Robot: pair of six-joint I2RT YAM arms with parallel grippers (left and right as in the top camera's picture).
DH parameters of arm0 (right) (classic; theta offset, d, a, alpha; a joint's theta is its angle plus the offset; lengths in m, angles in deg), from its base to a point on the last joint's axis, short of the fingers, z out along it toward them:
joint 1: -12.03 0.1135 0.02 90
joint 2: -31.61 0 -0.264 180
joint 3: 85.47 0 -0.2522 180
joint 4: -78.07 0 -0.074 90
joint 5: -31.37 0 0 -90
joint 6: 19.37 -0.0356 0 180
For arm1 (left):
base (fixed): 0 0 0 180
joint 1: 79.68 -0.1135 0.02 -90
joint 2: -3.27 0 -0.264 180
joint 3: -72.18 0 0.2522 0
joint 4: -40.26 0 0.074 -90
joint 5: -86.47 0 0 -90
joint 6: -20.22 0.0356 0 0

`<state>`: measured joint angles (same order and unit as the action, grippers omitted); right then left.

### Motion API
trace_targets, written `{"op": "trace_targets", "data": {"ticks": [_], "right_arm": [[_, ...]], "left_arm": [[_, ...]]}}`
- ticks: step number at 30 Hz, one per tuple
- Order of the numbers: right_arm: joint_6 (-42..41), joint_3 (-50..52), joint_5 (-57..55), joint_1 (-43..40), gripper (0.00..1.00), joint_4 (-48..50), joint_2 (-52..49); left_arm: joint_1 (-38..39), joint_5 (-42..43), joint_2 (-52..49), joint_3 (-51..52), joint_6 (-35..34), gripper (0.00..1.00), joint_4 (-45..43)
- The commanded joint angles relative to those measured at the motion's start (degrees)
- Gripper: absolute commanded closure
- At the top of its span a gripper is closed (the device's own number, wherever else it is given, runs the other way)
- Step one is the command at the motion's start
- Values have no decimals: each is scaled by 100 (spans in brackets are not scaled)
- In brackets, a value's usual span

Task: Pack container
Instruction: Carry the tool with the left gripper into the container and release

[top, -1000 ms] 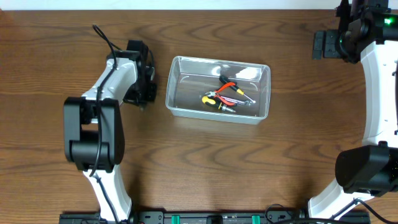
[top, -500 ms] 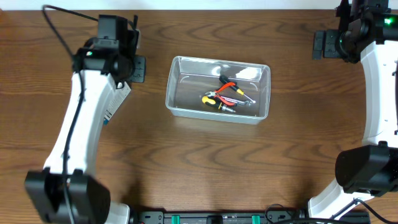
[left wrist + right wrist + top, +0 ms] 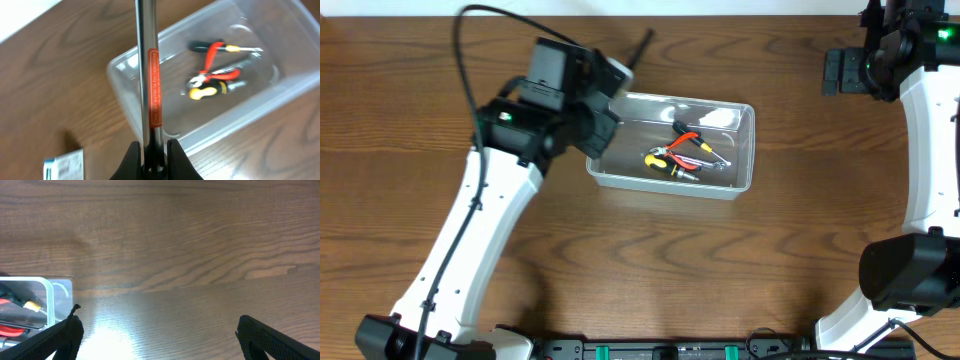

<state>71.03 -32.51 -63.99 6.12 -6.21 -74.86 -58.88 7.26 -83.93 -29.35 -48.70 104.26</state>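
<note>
- Sits around the middle of the tabletop, somewhat nearer the far edge: the container (image 3: 665, 184), clear, open-topped and upright.
- Already inside, toward its right half: red-handled pliers (image 3: 684, 139), a yellow-and-black screwdriver (image 3: 665, 163), and what looks like one or two more slim tools, too tangled to tell apart.
- Clamped in the left gripper (image 3: 152, 156): a long steel-shafted tool (image 3: 149, 50) with an orange label, jaws closed tight on the shaft near one end.
- Hangs above the container's far-left corner, with the shaft reaching out over the bin in the left wrist view; apparently not touching it yet.
- Parked near the far right corner of the tabletop: the right gripper (image 3: 157, 327), fingers spread wide with nothing between them.
- Lying on the tabletop outside the container: a small blue-and-white packet (image 3: 62, 165); cannot tell whether it is meant for packing.
- Judged well under way: several tools in, one more held above the bin.
- Left to do, by the look of it: lower the held tool into the free left half and release it, then perhaps deal with the packet.
</note>
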Motion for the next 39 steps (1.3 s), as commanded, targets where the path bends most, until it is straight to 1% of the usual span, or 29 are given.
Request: {"op": "trace_targets", "data": {"ticks": [1, 6, 9, 17, 22, 29, 35, 37, 38, 39], "right_arm": [[-79, -4, 2, -2, 1, 2, -28], [-81, -4, 2, -2, 1, 2, -28], [-79, -4, 2, -2, 1, 2, -28], [-79, -4, 2, -2, 1, 2, -28], [-79, -4, 2, -2, 1, 2, -28], [-79, -4, 2, -2, 1, 2, -28], [-79, -4, 2, -2, 1, 2, -28], [-79, -4, 2, -2, 1, 2, -28], [-79, -4, 2, -2, 1, 2, -28], [-79, -4, 2, -2, 1, 2, -28]], "left_arm": [[341, 105, -55, -96, 831, 94, 37], [671, 103, -201, -9, 1392, 94, 136], [732, 101, -389, 74, 1558, 94, 214], [726, 98, -1394, 142, 2041, 94, 240], [726, 31, -2157, 142, 2076, 94, 122], [726, 26, -2841, 142, 2076, 93, -24], [726, 11, -2955, 140, 2068, 83, -138], [726, 13, -2929, 138, 2070, 66, -177], [726, 13, -2920, 125, 2070, 60, -179], [726, 13, -2916, 98, 2068, 57, -175]]}}
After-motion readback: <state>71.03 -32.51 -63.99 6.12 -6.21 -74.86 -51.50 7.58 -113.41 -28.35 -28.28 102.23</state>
